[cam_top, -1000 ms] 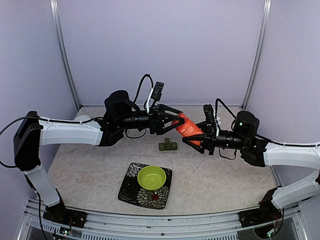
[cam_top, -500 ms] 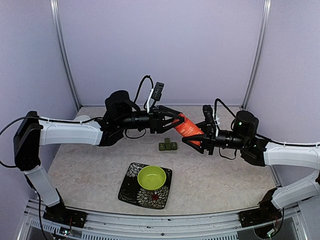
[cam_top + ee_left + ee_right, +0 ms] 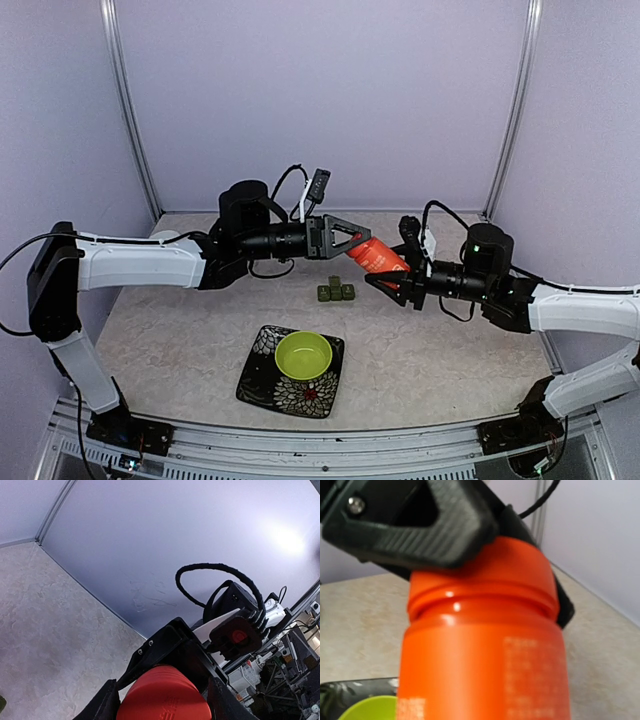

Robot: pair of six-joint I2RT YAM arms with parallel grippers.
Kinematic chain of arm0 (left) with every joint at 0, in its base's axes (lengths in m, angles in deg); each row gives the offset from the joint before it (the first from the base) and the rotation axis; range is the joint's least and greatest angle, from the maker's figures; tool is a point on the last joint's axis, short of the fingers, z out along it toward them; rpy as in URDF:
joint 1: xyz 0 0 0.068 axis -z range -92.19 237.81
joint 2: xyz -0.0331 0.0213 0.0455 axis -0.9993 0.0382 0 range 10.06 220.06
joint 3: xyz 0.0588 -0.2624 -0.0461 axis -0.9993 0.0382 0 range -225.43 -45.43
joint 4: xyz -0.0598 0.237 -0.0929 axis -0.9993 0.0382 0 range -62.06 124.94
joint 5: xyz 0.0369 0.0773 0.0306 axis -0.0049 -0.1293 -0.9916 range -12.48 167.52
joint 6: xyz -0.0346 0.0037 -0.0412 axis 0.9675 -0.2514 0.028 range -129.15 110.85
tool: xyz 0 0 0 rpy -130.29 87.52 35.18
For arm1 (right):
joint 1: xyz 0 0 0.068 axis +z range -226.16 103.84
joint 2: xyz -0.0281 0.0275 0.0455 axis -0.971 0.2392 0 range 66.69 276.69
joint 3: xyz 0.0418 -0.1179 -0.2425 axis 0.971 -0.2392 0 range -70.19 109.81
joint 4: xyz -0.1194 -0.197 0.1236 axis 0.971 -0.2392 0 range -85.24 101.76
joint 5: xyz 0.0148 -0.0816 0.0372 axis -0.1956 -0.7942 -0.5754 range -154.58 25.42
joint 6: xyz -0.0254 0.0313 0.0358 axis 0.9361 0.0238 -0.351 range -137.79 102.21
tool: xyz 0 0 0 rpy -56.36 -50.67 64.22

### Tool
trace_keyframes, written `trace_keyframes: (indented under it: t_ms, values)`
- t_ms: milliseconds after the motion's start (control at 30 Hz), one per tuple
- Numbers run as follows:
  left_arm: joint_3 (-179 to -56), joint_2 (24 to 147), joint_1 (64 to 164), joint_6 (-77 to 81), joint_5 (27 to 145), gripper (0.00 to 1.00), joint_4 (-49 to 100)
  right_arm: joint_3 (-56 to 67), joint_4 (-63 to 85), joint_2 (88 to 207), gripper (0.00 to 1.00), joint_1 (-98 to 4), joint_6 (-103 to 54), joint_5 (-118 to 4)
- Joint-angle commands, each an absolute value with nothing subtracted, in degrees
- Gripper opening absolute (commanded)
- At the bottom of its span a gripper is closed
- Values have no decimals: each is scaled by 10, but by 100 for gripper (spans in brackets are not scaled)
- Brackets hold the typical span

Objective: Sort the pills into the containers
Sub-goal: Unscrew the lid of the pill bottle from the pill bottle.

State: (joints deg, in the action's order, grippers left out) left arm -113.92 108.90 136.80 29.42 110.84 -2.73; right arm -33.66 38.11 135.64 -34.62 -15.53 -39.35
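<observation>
Both left fingers (image 3: 445, 525), right fingers (image 3: 392, 290) clamp orange bottle (image 3: 378, 256) ends midair.

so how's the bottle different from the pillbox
Colour: the bottle is orange, the pillbox dark green.
Shape: the bottle is round, the pillbox a short strip of square compartments, and smaller.
Pose: the bottle is held tilted in the air, the left gripper at its cap end and the right gripper on its body; the pillbox lies on the table, untouched.
Both are small containers.
</observation>
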Motion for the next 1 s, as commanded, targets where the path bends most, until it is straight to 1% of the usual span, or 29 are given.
trace_keyframes:
  t_ms: [0,267,667,700,833,967]
  values:
    - [-1152,1088,1353,325,1048,39,19,-339,382,1325,1,-345,-109,-459]
    - [-1157,1085,1354,333,1001,39,56,-368,412,1330,0,-343,-100,-500]
    - [-1183,1104,1348,386,1019,37,85,-376,433,1351,0,-334,-58,-530]
    - [-1183,1103,1348,387,1021,39,84,-376,434,1351,0,-334,-57,-528]
    - [-1179,1093,1351,377,1014,58,81,-375,440,1349,0,-334,-65,-503]
    - [-1164,1076,1353,353,996,72,66,-375,444,1345,0,-334,-83,-474]
